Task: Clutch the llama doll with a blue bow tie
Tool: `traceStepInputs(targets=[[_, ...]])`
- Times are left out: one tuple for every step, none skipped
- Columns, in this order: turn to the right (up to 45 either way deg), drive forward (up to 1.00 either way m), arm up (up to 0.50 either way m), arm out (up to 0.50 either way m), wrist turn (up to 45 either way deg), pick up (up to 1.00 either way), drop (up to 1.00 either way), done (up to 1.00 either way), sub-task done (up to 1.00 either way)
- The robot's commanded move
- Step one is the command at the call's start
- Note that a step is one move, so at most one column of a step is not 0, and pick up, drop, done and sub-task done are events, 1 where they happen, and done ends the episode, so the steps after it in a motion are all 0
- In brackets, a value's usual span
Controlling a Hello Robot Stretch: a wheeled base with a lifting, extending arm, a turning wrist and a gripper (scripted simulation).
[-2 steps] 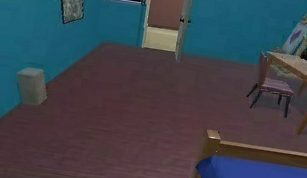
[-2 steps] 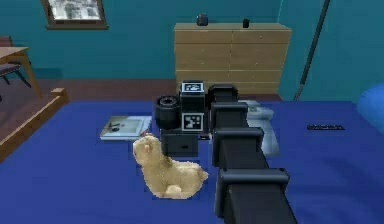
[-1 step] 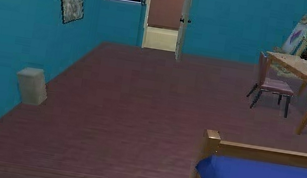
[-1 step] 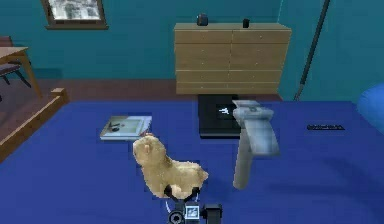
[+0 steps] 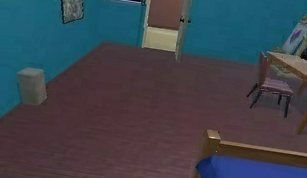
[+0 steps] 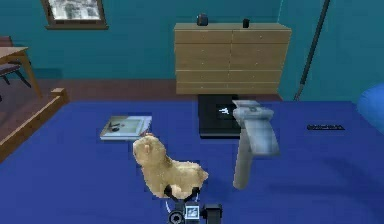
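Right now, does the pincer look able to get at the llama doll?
Probably yes. The pincer is right by the llama doll on the blue bed, nothing between them; the grey hammer-like object stands aside. Whether they touch, I cannot tell.

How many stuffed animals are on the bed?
1: a tan llama doll on the blue bed, low in the arm side view, left of the grey object. More may lie out of frame.

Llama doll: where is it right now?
Arm side view, lower middle: the llama doll sits on the blue bed, below and right of the magazine and left of the grey object.
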Motion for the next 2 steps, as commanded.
traceStepInputs(targets=[[0.0, 0.00, 0.10, 0.00, 0.0, 0.00, 0.00, 0.00, 0.00], [0.0, 0.00, 0.00, 0.00, 0.0, 0.00, 0.00, 1.00, 0.00]])
